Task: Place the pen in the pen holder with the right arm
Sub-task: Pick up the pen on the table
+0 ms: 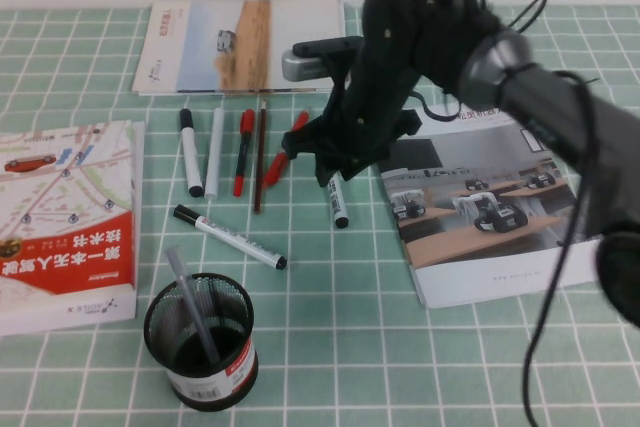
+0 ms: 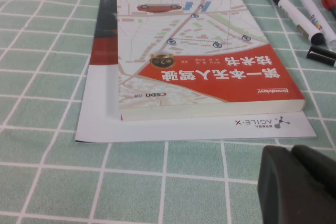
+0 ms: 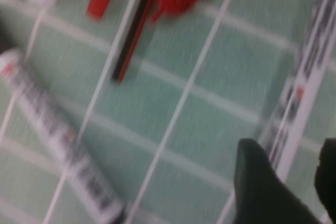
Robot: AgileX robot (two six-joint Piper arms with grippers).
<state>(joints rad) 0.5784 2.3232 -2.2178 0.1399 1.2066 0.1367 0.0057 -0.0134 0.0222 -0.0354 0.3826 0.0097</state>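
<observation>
While your right hand [image 3: 286,182] straddles the pen [image 3: 302,93] open and empty, closing off-centre could flick it away; the left hand [image 2: 299,184] sits parked by the worktop's edge, grip unreadable.

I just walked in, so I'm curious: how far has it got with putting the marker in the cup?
Early on. The pen holder holds only a translucent grey pen. In hand: the right tool hangs low over the pen, a finger either side, nothing lifted. Gripping, carrying and dropping remain. The left tool sits beside the red book.

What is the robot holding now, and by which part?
Nothing is held. The right gripper hangs over the pen, jaws open on both sides of its barrel. The left gripper is parked near the book.
</observation>
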